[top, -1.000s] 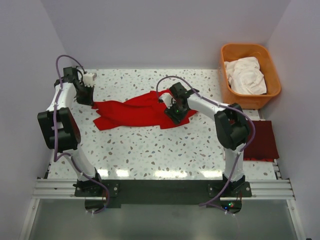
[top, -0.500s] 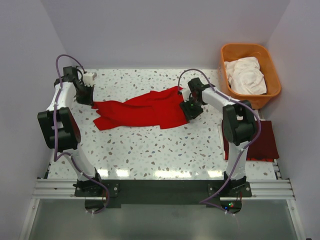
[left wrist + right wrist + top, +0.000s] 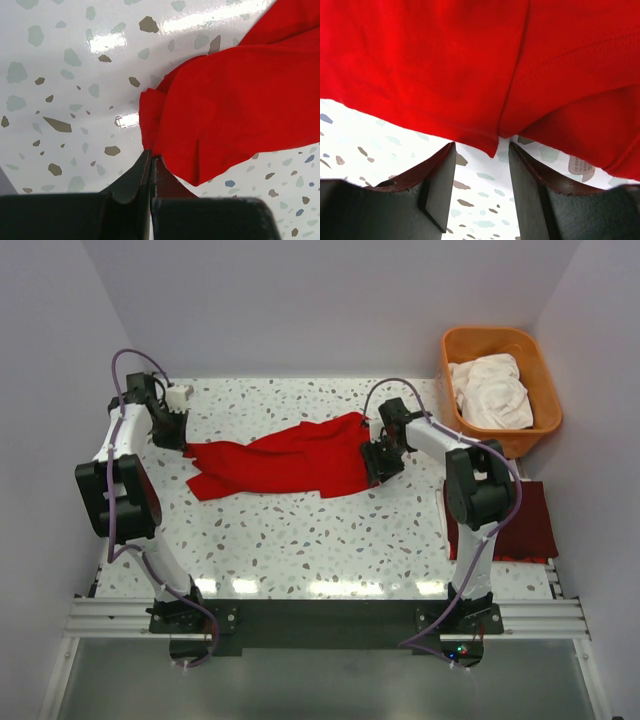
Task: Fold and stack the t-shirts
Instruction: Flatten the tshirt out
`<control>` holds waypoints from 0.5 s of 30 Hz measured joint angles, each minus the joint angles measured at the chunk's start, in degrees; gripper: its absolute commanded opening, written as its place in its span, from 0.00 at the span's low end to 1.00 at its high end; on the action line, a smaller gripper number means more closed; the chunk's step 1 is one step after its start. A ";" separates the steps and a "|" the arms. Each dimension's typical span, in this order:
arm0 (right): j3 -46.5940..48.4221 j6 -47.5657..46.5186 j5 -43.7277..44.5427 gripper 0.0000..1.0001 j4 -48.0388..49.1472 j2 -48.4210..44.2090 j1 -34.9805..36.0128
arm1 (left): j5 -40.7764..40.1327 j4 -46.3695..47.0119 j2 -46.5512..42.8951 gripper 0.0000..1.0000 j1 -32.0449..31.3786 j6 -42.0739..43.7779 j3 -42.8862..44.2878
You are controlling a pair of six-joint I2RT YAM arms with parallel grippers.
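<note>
A red t-shirt (image 3: 285,462) lies stretched and rumpled across the middle of the speckled table. My left gripper (image 3: 183,443) is shut on its left edge; in the left wrist view the cloth (image 3: 235,100) is pinched at the tips of the gripper (image 3: 151,156). My right gripper (image 3: 376,466) is open at the shirt's right edge. In the right wrist view the gripper (image 3: 480,150) has a fold of the red cloth (image 3: 470,65) hanging just above the gap between its fingers. A folded dark red t-shirt (image 3: 520,520) lies at the table's right edge.
An orange basket (image 3: 535,435) at the back right holds a white crumpled garment (image 3: 490,390). Grey walls close in the table at the back and sides. The aluminium rail (image 3: 320,618) runs along the near edge.
My right gripper moved to the right over the shirt and now stands open at the edge. The left gripper has not moved.
</note>
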 measured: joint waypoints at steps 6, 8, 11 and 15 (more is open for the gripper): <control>-0.92 3.23 -0.26 0.47 2.71 -0.31 0.11 | -0.17 -0.07 0.20 0.00 0.00 0.02 0.02; -2.12 3.98 -0.22 0.43 4.09 -1.03 0.37 | -0.26 -0.24 0.33 0.00 0.00 0.04 0.02; -3.93 5.29 -0.28 0.28 6.36 -1.88 1.01 | -0.37 -0.37 0.37 0.00 0.00 0.04 0.02; -4.90 7.21 -0.74 0.08 8.02 -1.97 1.57 | -0.39 -0.42 0.37 0.00 0.00 0.09 0.02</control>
